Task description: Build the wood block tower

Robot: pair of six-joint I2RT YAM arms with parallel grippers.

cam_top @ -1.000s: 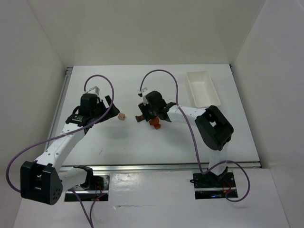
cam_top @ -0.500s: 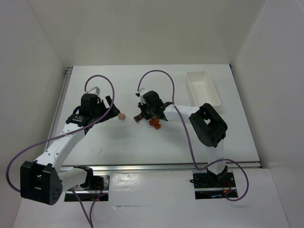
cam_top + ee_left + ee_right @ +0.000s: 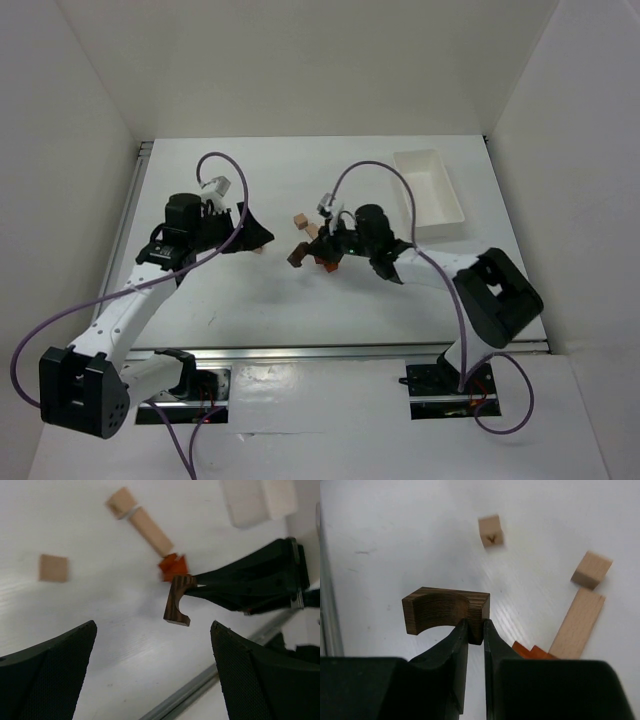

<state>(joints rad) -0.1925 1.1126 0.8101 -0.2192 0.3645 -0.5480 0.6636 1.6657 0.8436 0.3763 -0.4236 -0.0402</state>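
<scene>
The only writing is a dark mark like a Y on one face of the marked cube (image 3: 491,531), and it is too blurred to be sure of. The bench (image 3: 230,300) is white with faint grain and a few small scuffs, plain white walls (image 3: 300,60) close it in on three sides, and a metal rail (image 3: 350,350) runs along its near edge. The dark brown arch block (image 3: 445,612) is pinched at one end by the right hand (image 3: 475,630), fingers pressed onto it. The arch is clear of the bench. No tower stands, and the blocks lie loose. The orange-red piece (image 3: 530,651) is just beside the arch, partly hidden behind a finger. The tan bar (image 3: 577,625) lies flat past that piece, away from the arch, with the tan cube (image 3: 591,570) at its end farthest from the arch. The marked cube sits alone, apart from the arch. From overhead it is hidden under the left hand (image 3: 252,232), which is spread wide near the arch and holds nothing. A white tray (image 3: 430,185) sits well apart from the arch, behind the right hand. Purple cables (image 3: 372,164) loop above both arms.
</scene>
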